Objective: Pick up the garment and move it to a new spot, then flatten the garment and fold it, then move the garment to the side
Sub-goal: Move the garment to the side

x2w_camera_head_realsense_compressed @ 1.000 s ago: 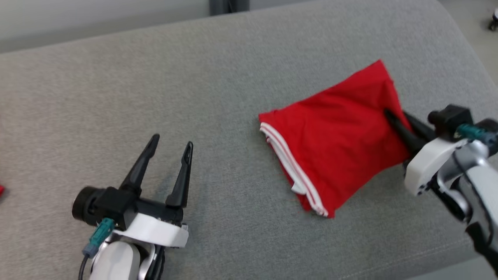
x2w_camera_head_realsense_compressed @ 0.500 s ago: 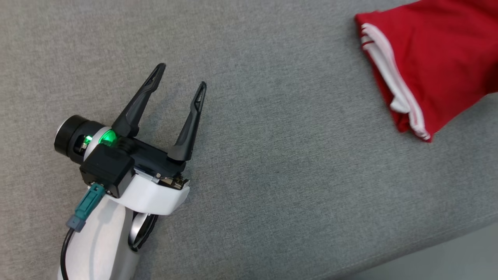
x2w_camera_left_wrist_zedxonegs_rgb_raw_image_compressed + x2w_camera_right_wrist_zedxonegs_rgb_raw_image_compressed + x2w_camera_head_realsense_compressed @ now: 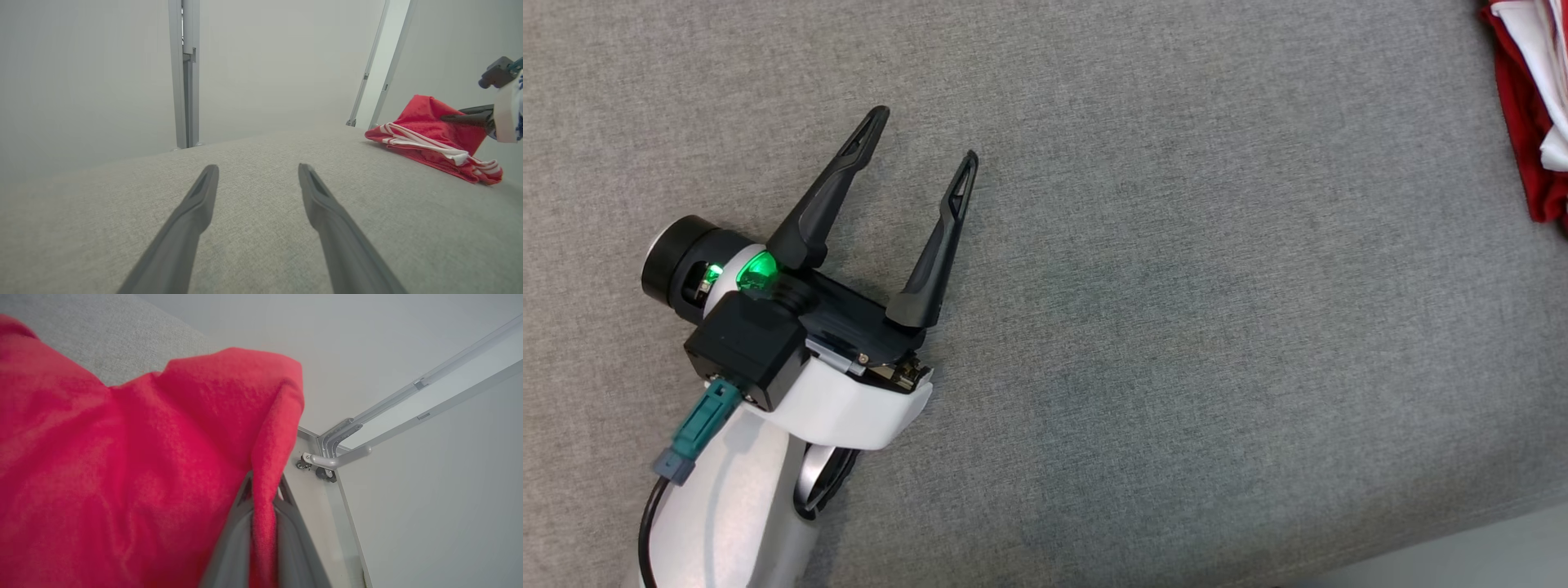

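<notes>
The red garment (image 3: 433,132) with white stripes lies folded on the grey cushion, far right in the left wrist view; a sliver of it (image 3: 1531,106) shows at the head view's right edge. My right gripper (image 3: 263,490) is shut on a red fold of the garment (image 3: 122,465), pinched between its two fingers. That same gripper (image 3: 453,118) reaches into the cloth from the right in the left wrist view. My left gripper (image 3: 925,145) hovers open over bare cushion, well left of the garment, nothing between its fingers (image 3: 204,192).
The grey cushion (image 3: 1176,327) spreads under both arms; its front edge runs along the lower right of the head view. Metal frame posts (image 3: 184,73) stand behind the cushion. A wheeled frame foot (image 3: 322,463) sits on the pale floor past the cushion's end.
The head camera has swung left and down, so the garment has slid to the right edge and the right arm has left that view. The left gripper stays open over the cushion.
</notes>
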Controlling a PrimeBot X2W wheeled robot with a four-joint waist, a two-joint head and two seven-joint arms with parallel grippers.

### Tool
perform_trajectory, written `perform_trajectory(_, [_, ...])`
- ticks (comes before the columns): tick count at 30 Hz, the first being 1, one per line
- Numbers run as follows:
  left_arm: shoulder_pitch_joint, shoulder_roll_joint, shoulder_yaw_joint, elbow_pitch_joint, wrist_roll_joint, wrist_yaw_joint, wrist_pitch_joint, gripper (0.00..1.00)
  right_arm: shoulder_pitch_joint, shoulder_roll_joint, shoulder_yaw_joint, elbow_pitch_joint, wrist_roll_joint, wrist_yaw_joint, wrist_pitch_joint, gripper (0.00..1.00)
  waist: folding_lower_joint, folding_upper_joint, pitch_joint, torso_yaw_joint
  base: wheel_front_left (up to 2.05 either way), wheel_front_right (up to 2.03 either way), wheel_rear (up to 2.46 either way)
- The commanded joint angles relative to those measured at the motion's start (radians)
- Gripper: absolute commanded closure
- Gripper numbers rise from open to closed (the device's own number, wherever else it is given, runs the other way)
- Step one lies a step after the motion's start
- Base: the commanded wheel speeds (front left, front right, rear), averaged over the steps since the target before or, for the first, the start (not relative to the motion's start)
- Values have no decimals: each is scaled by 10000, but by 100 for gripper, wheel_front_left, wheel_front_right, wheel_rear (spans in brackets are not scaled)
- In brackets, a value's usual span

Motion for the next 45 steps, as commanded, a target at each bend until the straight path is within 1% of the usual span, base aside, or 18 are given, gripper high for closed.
perform_trajectory(1, [-186, 32, 26, -24, -62, -21, -1, 0, -78, 29, -53, 49, -77, -11, -87, 100, 0, 0, 15, 27, 0, 0, 0])
perform_trajectory(4, [-210, 18, 4, 14, -78, 6, -15, 0, -230, -93, -282, 270, -591, -11, -95, 100, 0, 0, 29, 103, 0, 0, 0])
perform_trajectory(8, [-215, 13, 16, 57, -122, 50, -35, 0, -309, -30, -804, 450, -1061, -11, -85, 100, 0, 0, -5, 157, 0, 0, 0])
perform_trajectory(9, [-213, 11, 11, 78, -133, 44, -40, 0, -335, -15, -881, 460, -1178, -11, -90, 98, 0, 0, -18, 168, 0, 0, 0])
perform_trajectory(10, [-209, 4, 0, 92, -142, 49, -42, 0, -344, -23, -932, 436, -1365, -11, -129, 43, 0, 0, -35, 180, 0, 0, 0])
perform_trajectory(11, [-201, -6, -9, 114, -148, 57, -47, 0, -339, 57, -1048, 580, -1363, -11, 82, 0, 0, 0, -64, 189, 0, 0, 0])
perform_trajectory(19, [-106, -110, -1, 362, -235, 125, -83, 0, -316, 409, -1679, 471, -2104, -11, -90, 0, 0, 0, -593, 235, 0, 0, 0])
perform_trajectory(25, [238, -385, 162, 609, -355, 242, -98, 0, 15, 1100, -1983, -114, -2129, -11, -294, 0, 0, 0, -1691, 387, 0, 0, 0])
perform_trajectory(27, [406, -464, 281, 666, -373, 316, -99, 0, 260, 1367, -1880, -386, -2068, -11, -317, 0, 0, 0, -2136, 478, 0, 0, 0])
perform_trajectory(31, [844, -656, 572, 740, -459, 459, -93, 0, 826, 1750, -1598, -1133, -1778, -11, -361, 0, 0, 0, -3002, 727, 0, 0, 0])
perform_trajectory(37, [1596, -880, 1050, 834, -516, 659, -94, 0, 2037, 2271, -1226, -2636, -885, -10, -362, 0, 0, 0, -4108, 1222, 0, 0, 0])
perform_trajectory(39, [1855, -952, 1181, 891, -488, 709, -95, 0, 2539, 2435, -1134, -3271, -626, -10, -365, 0, 0, 0, -4414, 1429, 0, 0, 0])
perform_trajectory(40, [1855, -952, 1181, 891, -488, 709, -95, 0, 2539, 2435, -1134, -3271, -626, -10, -365, 0, 0, 0, -4414, 1429, 0, 0, 0])
perform_trajectory(45, [2474, -1074, 1568, 1028, -550, 869, -95, 0, 3928, 3066, -1121, -4928, -228, -10, -350, 0, 0, 0, -5014, 1904, 0, 0, 0])
